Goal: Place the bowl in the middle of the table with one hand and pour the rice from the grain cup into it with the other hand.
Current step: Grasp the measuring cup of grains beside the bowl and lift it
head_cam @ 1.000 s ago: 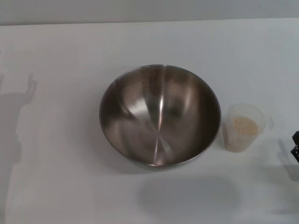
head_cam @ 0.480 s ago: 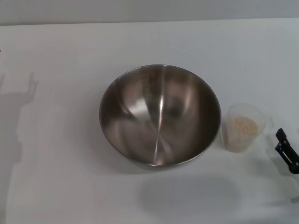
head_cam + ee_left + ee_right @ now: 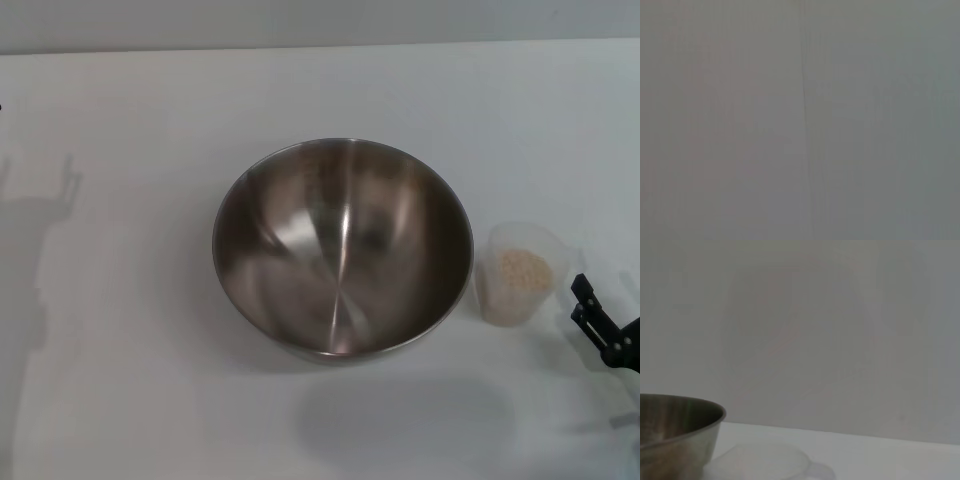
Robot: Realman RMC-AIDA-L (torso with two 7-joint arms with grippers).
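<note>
- Bowl (image 3: 342,250): empty, at the centre of the surface (image 3: 130,400).
- Grain cup (image 3: 520,272): upright just right of the bowl, rice (image 3: 524,268) inside.
- Right tool (image 3: 600,325): right of the cup, nearer than a second ago; fingers apart, holding nothing, so the grasp seems imminent.
- Left tool: not visible.

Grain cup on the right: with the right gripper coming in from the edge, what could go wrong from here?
The grain cup stands very close to the bowl, so a push from the right gripper, still apart from it, could knock it against the bowl's wall. The cup is small and holds loose rice; an off-centre grasp may tip it and spill grains on the table. The bowl is empty, so any spill counts.
</note>
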